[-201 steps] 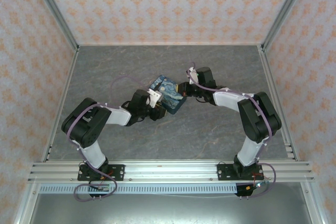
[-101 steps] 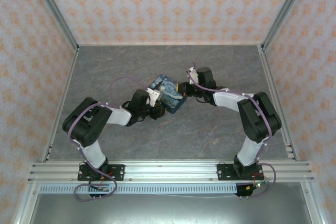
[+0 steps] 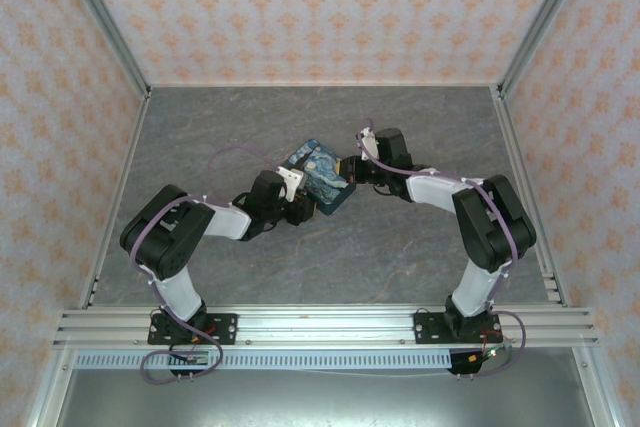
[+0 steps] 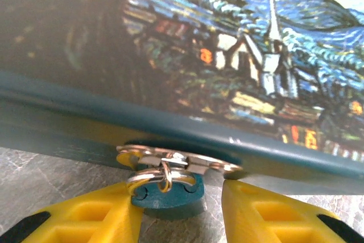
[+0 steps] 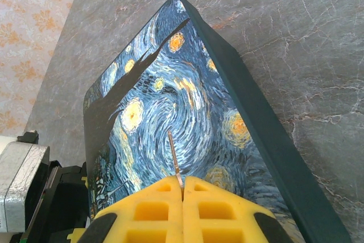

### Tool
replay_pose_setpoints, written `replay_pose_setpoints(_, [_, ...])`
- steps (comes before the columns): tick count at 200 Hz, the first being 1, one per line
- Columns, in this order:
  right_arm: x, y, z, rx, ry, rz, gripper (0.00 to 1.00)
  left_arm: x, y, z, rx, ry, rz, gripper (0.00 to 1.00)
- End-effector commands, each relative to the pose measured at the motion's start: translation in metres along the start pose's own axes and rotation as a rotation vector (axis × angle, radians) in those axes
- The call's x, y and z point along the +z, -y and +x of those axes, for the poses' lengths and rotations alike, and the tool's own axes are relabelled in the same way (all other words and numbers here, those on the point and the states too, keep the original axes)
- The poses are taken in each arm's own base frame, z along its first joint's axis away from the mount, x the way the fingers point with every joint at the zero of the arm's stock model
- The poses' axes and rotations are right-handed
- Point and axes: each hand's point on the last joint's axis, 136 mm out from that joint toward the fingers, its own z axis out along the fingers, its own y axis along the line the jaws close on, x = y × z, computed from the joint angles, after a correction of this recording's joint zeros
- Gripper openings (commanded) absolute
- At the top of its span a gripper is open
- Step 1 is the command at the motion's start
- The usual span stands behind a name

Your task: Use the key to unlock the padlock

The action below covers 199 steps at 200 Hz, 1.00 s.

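Left hand point(image 4: 177, 198) fingers apart, straddling padlock point(image 4: 169, 200), not clamped yet. Padlock: tiny teal body, thin wire shackle, hanging off shiny metal hasp point(image 4: 177, 160) on front edge of painted box point(image 4: 227, 55), low by stone-look desk point(image 5: 296, 38). Right hand point(image 5: 182, 189) pinched together on key point(image 5: 175, 160), thin flat blade, over glossy lid. Tip imo: pinch lock body steady first, then line up blade. Can't see keyhole.

The padlock point(image 4: 169, 196) sits at the bottom centre of the left wrist view. It is a small teal body, and its silvery shackle point(image 4: 149, 177) is looped through a metal hasp point(image 4: 219, 167). The key point(image 5: 175, 157) is a thin metal blade seen edge-on. It points up at the lower centre of the right wrist view, pinched in the right gripper point(image 5: 182, 185).
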Motion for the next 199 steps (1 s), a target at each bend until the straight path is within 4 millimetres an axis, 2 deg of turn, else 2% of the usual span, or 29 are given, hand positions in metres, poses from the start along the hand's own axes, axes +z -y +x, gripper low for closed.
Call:
replay_pose_setpoints(1, [0.008, 0.036, 0.054, 0.098, -0.156, 0.104, 0.0, -0.008, -0.003, -0.028, 0.02, 0.098, -0.043, 0.41])
replay_pose_setpoints(77, [0.009, 0.029, 0.05, 0.093, -0.148, 0.077, 0.0, -0.008, 0.007, -0.035, 0.045, 0.095, 0.008, 0.3])
replay_pose_setpoints(127, [0.002, 0.017, 0.031, 0.061, -0.1, 0.061, 0.0, -0.011, 0.007, -0.034, 0.041, 0.091, 0.002, 0.27])
replay_pose_setpoints(169, [-0.018, -0.005, 0.003, 0.006, -0.019, 0.047, 0.0, -0.014, 0.007, -0.032, 0.021, 0.096, 0.002, 0.26])
replay_pose_setpoints(199, [-0.039, -0.013, -0.001, -0.03, 0.022, 0.067, 0.0, -0.016, 0.009, -0.033, -0.011, 0.1, 0.009, 0.26])
